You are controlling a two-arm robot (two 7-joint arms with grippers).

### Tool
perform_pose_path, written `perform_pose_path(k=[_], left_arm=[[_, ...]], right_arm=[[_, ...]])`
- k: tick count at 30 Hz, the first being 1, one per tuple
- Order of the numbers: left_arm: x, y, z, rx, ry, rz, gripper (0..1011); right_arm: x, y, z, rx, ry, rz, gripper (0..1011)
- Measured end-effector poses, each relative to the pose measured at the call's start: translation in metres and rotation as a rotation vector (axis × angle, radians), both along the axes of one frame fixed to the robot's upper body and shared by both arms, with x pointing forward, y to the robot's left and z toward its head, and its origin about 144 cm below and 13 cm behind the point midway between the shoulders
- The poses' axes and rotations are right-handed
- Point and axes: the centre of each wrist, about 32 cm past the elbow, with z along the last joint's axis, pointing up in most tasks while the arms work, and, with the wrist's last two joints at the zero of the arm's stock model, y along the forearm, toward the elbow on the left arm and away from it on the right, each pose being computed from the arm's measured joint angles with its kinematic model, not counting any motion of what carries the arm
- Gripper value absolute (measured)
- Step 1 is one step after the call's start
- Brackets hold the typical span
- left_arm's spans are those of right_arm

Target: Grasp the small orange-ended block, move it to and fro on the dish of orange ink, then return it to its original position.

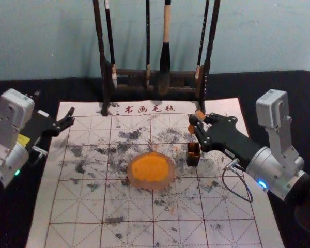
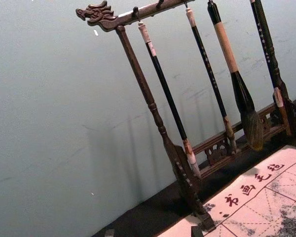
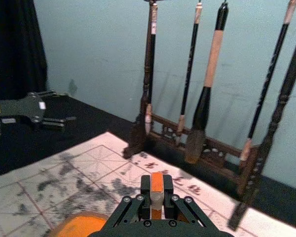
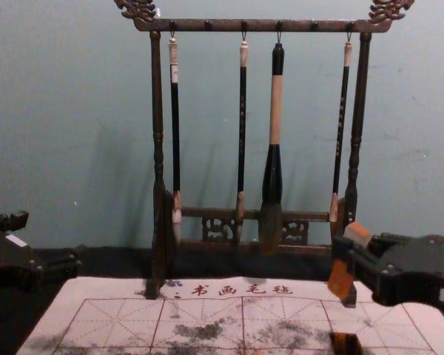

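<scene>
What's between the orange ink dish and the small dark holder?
Between dish and holder: only a narrow strip of bare felt mat, per head view. The right pincer grips the orange-ended block above the mat.

Right wrist view crops apparent dish (image 3: pixel 64 223).

A black bench (image 1: pixel 10 222) is carrying a blotched, gridded mat (image 1: pixel 75 227); a dish of orange ink (image 1: pixel 154 185) and a dark container (image 1: pixel 193 159) are resting there, a brush rack (image 1: pixel 104 88) standing at its far edge.

Block (image 3: pixel 157 182) in right tool (image 1: pixel 196 122), brushes (image 3: pixel 213 61), likely dish (image 3: pixel 81 227)
</scene>
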Motion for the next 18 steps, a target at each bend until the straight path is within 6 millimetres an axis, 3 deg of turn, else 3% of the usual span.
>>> perform_pose_path(k=[18], left_arm=[[0.0, 0.0, 0.0, 0.0, 0.0, 0.0, 1001]], right_arm=[[0.031, 0.018, -0.016, 0.011, 0.113, 0.211, 116]])
